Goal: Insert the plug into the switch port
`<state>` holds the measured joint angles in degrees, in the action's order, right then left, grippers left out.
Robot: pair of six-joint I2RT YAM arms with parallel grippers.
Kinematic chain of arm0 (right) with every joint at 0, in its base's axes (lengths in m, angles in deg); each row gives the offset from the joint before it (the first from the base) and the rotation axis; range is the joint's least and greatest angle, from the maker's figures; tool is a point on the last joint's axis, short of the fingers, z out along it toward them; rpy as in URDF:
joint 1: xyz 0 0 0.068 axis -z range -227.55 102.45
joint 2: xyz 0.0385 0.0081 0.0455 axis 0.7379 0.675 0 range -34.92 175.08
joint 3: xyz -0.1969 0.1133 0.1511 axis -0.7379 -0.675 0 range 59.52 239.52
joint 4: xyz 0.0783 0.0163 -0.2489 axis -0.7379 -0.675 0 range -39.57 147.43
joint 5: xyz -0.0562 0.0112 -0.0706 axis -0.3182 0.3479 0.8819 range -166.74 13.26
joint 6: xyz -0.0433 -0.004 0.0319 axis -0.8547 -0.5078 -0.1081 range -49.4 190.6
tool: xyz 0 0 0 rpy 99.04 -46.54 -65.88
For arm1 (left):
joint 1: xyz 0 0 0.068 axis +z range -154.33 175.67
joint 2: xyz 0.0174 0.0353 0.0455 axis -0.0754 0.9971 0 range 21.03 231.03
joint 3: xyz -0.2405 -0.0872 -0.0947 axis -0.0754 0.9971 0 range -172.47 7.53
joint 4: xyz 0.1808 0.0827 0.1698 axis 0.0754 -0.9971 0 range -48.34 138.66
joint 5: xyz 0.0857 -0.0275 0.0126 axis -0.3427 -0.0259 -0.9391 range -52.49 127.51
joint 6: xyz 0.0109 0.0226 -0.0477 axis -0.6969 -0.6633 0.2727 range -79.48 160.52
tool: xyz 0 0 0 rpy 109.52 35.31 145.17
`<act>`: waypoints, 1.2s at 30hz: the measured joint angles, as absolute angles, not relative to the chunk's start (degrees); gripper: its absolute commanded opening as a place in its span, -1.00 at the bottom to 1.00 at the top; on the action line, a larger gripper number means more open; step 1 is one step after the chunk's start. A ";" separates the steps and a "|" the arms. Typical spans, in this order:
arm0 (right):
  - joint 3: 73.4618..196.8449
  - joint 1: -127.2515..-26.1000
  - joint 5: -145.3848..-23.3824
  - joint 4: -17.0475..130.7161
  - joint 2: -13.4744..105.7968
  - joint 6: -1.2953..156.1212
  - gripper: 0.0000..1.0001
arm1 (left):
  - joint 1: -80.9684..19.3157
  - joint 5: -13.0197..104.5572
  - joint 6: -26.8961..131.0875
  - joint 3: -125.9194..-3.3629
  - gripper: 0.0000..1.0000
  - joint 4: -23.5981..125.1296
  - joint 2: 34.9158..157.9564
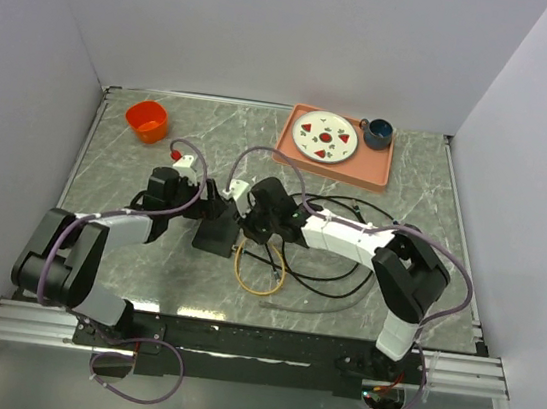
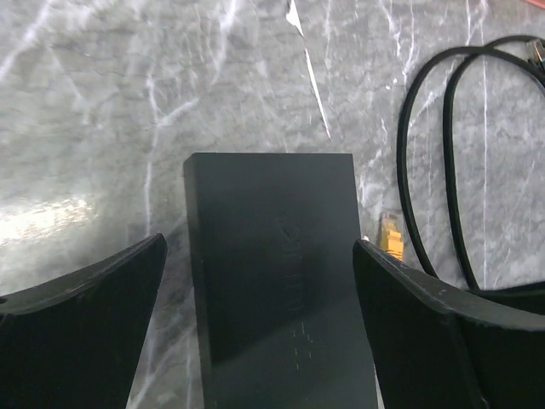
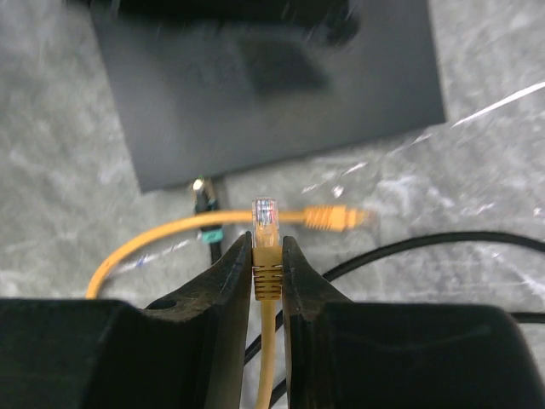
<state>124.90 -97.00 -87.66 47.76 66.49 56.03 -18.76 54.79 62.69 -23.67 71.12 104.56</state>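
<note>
Currently grips the yellow plug by its boot in the right gripper, jaws narrow, clear tip aimed at the near edge of the black switch box, just short of it. Straddles the box with the left gripper, jaws wide, gap at the left tip only. Cannot make out the switch port along that blurred edge. Could glance off on an off-axis approach; could shove the unclamped box away; could snag the loose cable end lying between. Rests on a glossy grey marble-pattern tabletop, probably slick; hemmed by plain white walls; salmon tray well apart.
</note>
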 measured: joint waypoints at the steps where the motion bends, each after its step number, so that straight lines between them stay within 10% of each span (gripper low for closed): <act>1: 125.52 -97.00 -87.27 47.87 66.92 56.12 -1.00 | -18.76 55.29 62.69 -23.69 0.83 71.56 105.17; 23: 126.11 -95.86 -86.52 52.24 73.06 57.78 -1.00 | -18.63 60.97 64.31 -34.93 0.67 71.56 119.29; 36: 123.81 -95.95 -86.81 56.26 73.20 62.50 -1.00 | -18.59 60.03 64.72 -34.64 0.99 66.77 115.55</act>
<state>123.81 -95.95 -86.81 56.26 73.20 62.50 -18.59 60.03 64.72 -34.64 66.77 115.55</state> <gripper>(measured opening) 0.238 0.977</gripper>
